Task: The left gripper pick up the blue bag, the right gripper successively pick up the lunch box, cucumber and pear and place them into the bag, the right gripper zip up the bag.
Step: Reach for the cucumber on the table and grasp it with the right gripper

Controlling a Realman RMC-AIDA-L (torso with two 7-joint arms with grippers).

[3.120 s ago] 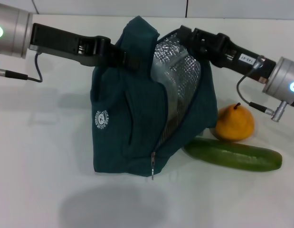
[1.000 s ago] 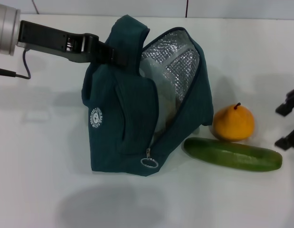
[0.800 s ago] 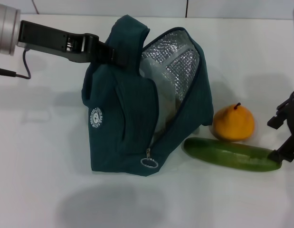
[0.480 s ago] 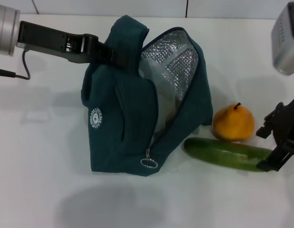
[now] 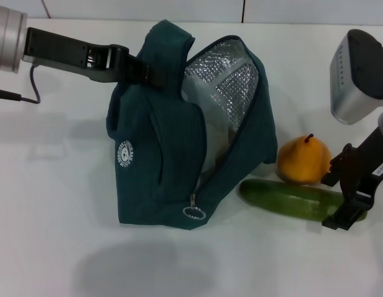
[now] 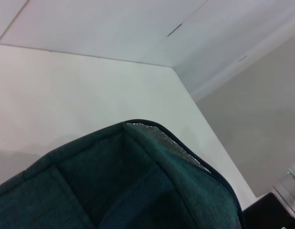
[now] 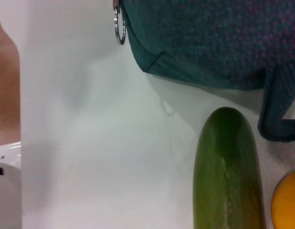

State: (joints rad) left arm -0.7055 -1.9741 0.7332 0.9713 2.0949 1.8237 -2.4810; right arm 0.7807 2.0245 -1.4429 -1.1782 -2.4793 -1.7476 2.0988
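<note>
The blue bag (image 5: 160,154) stands on the white table with its silver-lined mouth open, facing right. My left gripper (image 5: 143,71) is shut on its top edge. Inside the opening a pale lunch box (image 5: 210,120) shows, partly hidden by the bag wall. To the right of the bag lies the cucumber (image 5: 284,199), with the pear (image 5: 304,161) just behind it. My right gripper (image 5: 334,197) is open, and its fingers straddle the cucumber's right end. The right wrist view shows the cucumber (image 7: 228,171), the pear's edge (image 7: 289,202) and the bag (image 7: 209,38) close up.
The zipper's ring pull (image 5: 193,212) hangs at the bag's lower front corner, also seen as the ring (image 7: 119,26). A loose bag strap (image 7: 276,114) lies beside the cucumber's tip. White table (image 5: 61,247) extends in front and to the left.
The right gripper left the bag's mouth, came back in from the right edge and moved left and down onto the cucumber's right end. The bag and left gripper stay still.
</note>
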